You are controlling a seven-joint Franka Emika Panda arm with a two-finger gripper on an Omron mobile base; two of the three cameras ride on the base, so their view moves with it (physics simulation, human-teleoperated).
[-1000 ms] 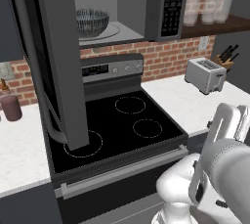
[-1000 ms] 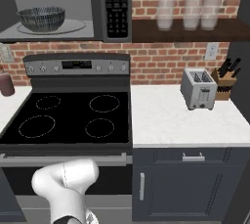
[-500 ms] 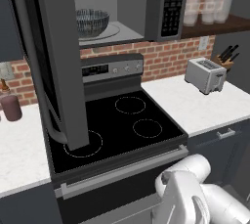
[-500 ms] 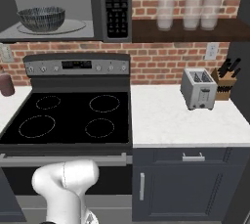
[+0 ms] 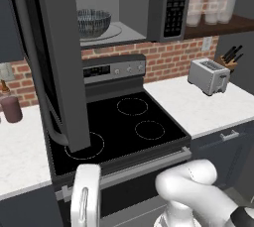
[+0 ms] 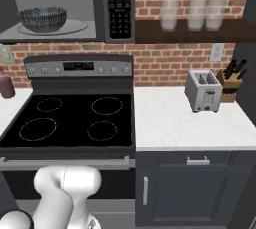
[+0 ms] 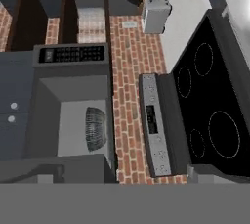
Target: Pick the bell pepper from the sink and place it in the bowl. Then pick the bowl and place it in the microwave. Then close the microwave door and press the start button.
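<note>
One relation governs the coming move, judged from the task: the microwave door stands swung wide open at the left of the left base view, its long axis upright and its free edge jutting out toward the robot over the stove's left burners, so closing it means getting to its outer face and pushing it rightward and back toward the cavity. Just right of the door, the bowl already sits on the turntable plate inside the microwave, so the placing step looks done; whether the bell pepper lies in it cannot be made out through the bowl's patterned wall. Farther right runs the black keypad strip, where the start button should sit, though which key it is cannot be told. Below lies the black cooktop, then the white counter with the toaster and knife block at far right. The arm reaches round to the left in front of the oven, its hand near the door's lower end. In the rolled hand view the bowl and open cavity lie ahead of the hand, yet the fingertips are not clear there, so whether the claw is wide or narrow cannot be told.
</note>
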